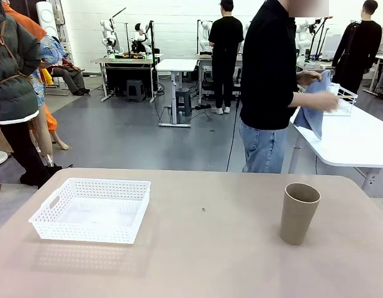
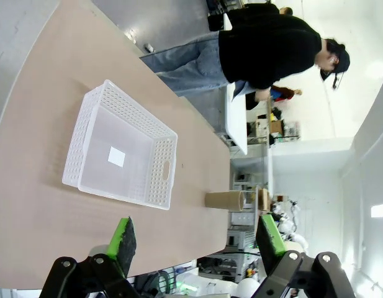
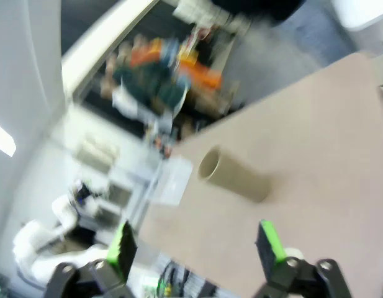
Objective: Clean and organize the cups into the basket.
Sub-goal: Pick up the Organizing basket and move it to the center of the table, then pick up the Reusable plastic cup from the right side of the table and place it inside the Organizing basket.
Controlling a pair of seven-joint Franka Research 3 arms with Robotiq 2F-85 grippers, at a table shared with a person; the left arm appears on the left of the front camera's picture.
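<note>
Little is done: the basket (image 1: 85, 231) lower left is empty, the tan cup (image 1: 298, 213) stands lower right, a person (image 1: 269, 68) upper right wipes something, and the left gripper (image 2: 197, 236) and right gripper (image 3: 194, 242) both gape empty.

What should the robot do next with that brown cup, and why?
Probably move the right claw closer to the brown cup. The cup stands upright on the robot's right, well apart from the basket, which holds no cup yet. That claw is open, holds nothing, and has the cup in front of it.
</note>
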